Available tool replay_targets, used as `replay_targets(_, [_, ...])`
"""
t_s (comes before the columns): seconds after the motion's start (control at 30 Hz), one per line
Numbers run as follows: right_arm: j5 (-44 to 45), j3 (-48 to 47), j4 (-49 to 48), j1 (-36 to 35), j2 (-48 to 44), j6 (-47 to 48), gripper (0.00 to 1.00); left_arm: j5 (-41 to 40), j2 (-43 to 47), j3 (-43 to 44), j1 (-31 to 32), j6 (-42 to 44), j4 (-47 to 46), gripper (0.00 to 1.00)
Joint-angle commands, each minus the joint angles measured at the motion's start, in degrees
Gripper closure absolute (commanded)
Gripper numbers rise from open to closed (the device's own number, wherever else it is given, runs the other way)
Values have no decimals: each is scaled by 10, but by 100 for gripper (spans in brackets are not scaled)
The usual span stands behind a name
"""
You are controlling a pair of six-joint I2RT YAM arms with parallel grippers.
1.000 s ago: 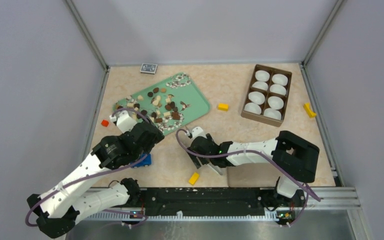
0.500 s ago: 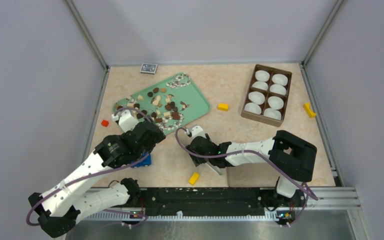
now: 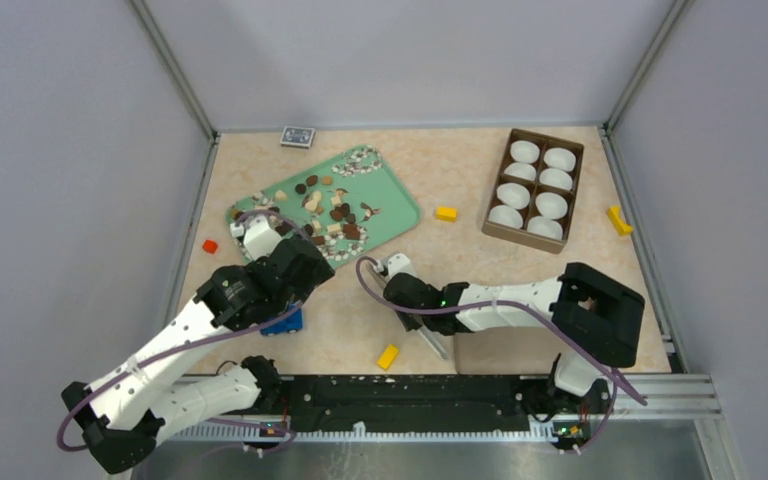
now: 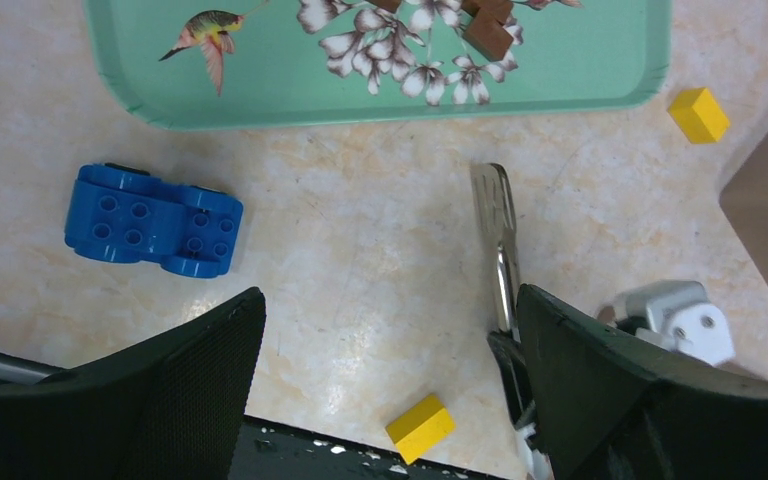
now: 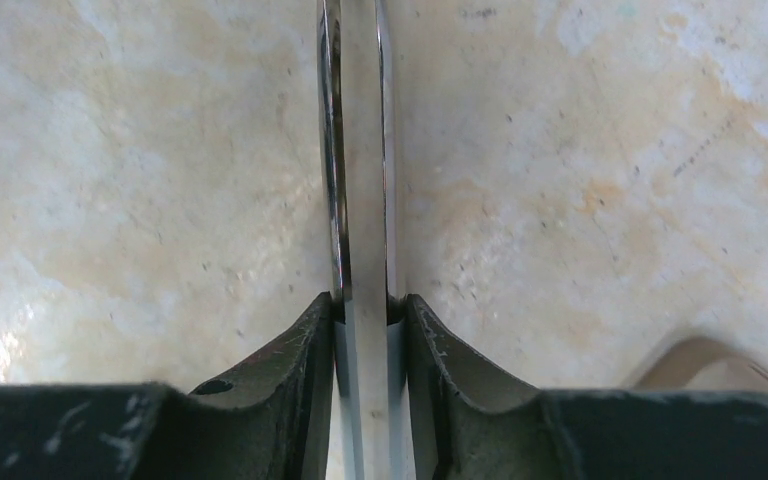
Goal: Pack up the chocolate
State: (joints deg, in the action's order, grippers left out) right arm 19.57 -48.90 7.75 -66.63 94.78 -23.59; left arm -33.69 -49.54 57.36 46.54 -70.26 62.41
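Both tweezers [image 5: 332, 150] arms leave the right wrist view's top.

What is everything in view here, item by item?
chocolate pieces: many, dark brown, light brown and cream, on the tray
tray: one, green with flowers, left of centre
brown box: one, white cups inside, far right
tweezers: one, metal, in the right gripper
yellow blocks: three, scattered on the table
red block: one, left of the tray
toy car: one, blue, near left
patterned box: one, blue and white, far edge
left gripper: open, empty, near the tray
right gripper: shut on the tweezers
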Motion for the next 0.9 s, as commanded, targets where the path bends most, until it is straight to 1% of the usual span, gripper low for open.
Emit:
replay_targets(0.0, [-16,-46,74,0,-60,13,75,8,-33,24,-29,48,-32,1])
replay_targets(0.1, [-36,-54,91,9,-79,11,85,57,-46,16,-75,97,-74,1])
replay_targets(0.13, [-39,-54,95,12,-85,9,86,75,-49,10,-91,109,-89,1])
replay_targets(0.27, [-42,-62,116,26,-113,9,87,113,-62,3,-144,140,-114,1])
replay_targets(0.5, [-45,-78,162,80,-177,18,87,129,-97,32,-209,190,-110,1])
replay_targets(0.57, [-51,-87,177,99,-190,20,87,135,-108,41,-241,206,-103,1])
replay_targets(0.63, [-61,-102,193,117,-197,23,87,150,-118,42,-295,224,-100,1])
replay_targets(0.77, [-72,-128,208,142,-205,25,87,215,-152,36,-428,257,-109,1])
replay_targets(0.87, [-86,-142,205,155,-204,29,87,220,-184,31,-498,263,-124,1])
